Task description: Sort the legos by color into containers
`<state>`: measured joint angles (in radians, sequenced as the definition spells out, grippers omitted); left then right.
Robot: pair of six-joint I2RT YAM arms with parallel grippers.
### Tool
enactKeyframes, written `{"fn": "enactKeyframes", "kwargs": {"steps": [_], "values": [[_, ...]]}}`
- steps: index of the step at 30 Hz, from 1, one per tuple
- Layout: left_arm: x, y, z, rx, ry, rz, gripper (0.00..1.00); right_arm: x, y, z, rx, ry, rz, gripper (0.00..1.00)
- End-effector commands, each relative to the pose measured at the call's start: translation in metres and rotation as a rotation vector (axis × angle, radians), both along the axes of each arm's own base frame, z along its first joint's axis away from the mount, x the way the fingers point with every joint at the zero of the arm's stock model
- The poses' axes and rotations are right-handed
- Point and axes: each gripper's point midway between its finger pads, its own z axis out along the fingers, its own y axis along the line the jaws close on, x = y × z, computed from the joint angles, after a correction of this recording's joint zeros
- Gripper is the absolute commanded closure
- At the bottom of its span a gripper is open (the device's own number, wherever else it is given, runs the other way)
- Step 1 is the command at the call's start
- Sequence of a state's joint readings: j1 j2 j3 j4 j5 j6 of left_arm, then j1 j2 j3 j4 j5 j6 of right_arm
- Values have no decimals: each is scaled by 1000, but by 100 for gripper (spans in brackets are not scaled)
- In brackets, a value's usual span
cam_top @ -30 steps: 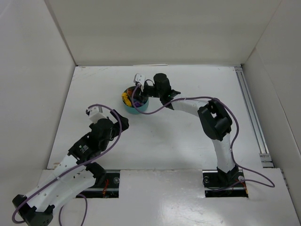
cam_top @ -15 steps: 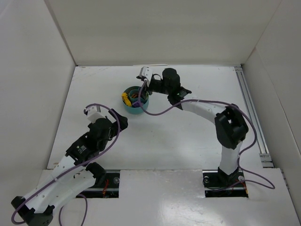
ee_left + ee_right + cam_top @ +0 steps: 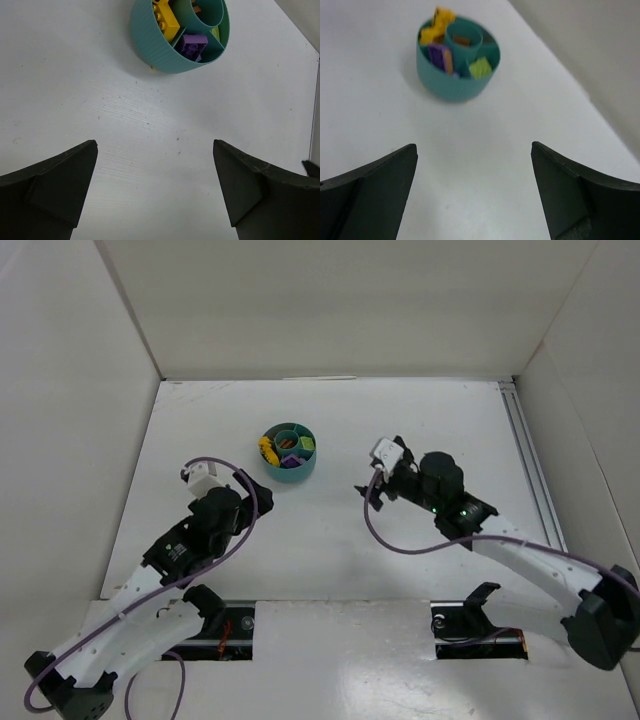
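Though round, teal dish (image 3: pixel 291 473) upright, mouth up.

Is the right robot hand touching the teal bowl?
Apart. The top view shows bare white table between the right gripper and the teal dish.

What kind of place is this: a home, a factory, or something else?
Probably a lab robot test cell: a white table boxed in by plain white walls, a left arm and right arm bolted at its near edge, and a teal dish of toy bricks.
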<state>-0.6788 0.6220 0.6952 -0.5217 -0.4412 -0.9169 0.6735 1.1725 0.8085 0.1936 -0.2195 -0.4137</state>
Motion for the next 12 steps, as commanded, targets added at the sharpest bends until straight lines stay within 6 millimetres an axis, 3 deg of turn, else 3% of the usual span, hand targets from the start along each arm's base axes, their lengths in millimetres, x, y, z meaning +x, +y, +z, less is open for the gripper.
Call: {"fn": "enactKeyframes", "kwargs": {"steps": [1, 5, 6, 12], "values": [[5, -2, 8, -17, -21, 14, 1, -24, -47, -40, -42, 121, -150, 0], [6, -3, 1, -30, -12, 25, 1, -54, -70, -49, 9, 132, -168, 0], [6, -1, -4, -18, -6, 32, 1, -60, -75, -42, 38, 121, -169, 0], [3, 0, -15, -37, 16, 52, 1, -69, -88, -48, -14, 111, -182, 0]]}}
